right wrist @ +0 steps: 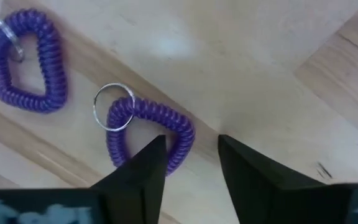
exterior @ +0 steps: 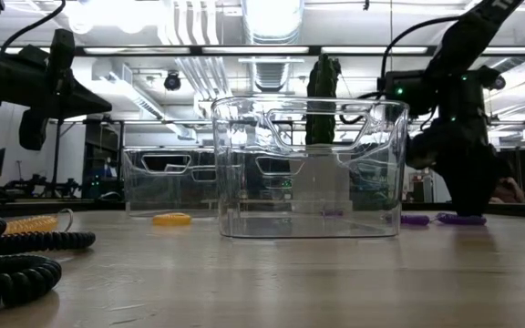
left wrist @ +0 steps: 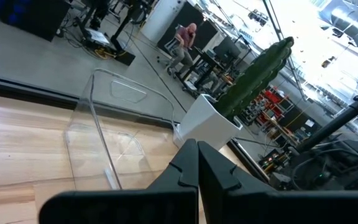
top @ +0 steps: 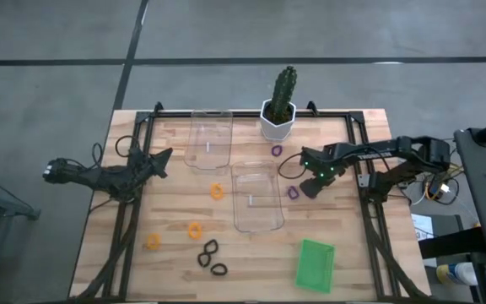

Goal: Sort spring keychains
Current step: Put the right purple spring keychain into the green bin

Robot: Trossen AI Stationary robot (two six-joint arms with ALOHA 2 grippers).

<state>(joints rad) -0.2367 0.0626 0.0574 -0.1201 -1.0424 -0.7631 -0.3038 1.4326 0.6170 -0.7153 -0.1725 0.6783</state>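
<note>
i have the left end effector (top: 160, 158) parked at the bench's left edge, fingers pressed together and holding nothing, clear of the work so it doesn't crowd the trays. moving right, the orange spring keychains (top: 196, 230) lie loose on the wood, one near the front left, one beside it, one (top: 217, 192) between the two clear trays. three black ones (top: 209, 248) sit together near the front. the far clear tray (top: 209, 138) and the near clear tray (top: 256, 196) both look empty to me, so i judge the sorting hardly begun.

further right, a purple keychain (top: 276, 150) rests by the white cactus pot (top: 277, 121). my right end effector (right wrist: 191, 162) hangs low over another purple keychain (right wrist: 146, 134), fingers spread and straddling one edge of the coil, with nothing clamped yet; a second purple coil (right wrist: 25, 62) lies just beside it. i read this as lining up a pinch. a green tray (top: 315, 264) waits at the front right.

the bench (top: 361, 253) is pale wood planks in a black frame. beyond it is a workshop with a grey floor, bright ceiling lights, and a person far back at a desk.
</note>
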